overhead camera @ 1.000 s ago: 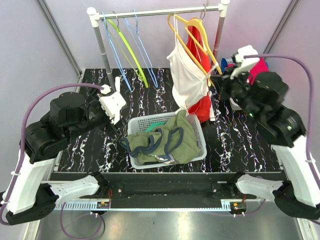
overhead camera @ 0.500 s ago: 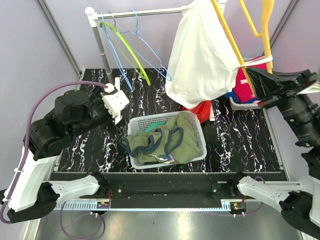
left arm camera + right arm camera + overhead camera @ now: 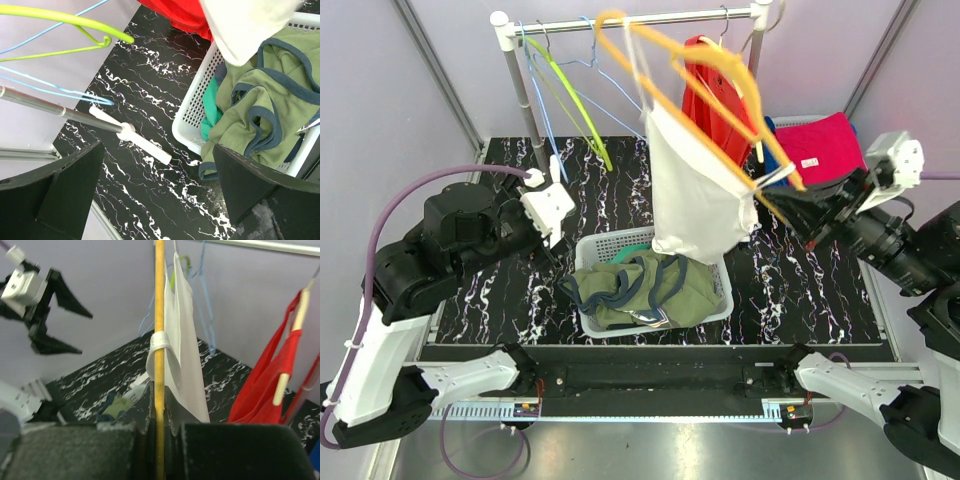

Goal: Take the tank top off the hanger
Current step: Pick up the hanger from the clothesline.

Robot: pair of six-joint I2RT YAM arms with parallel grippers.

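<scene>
Tank top, white, drapes bunched on orange hanger.

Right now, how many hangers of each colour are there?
Yellow hangers: 2
Green hanger: 1
Blue hangers: 2, as far as the thin wires show
Total: 5

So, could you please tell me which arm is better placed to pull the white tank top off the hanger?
Left. The right hand is shut on the orange hanger, holding it up, while the left hand is open and free, to the left of the white tank top.
</scene>
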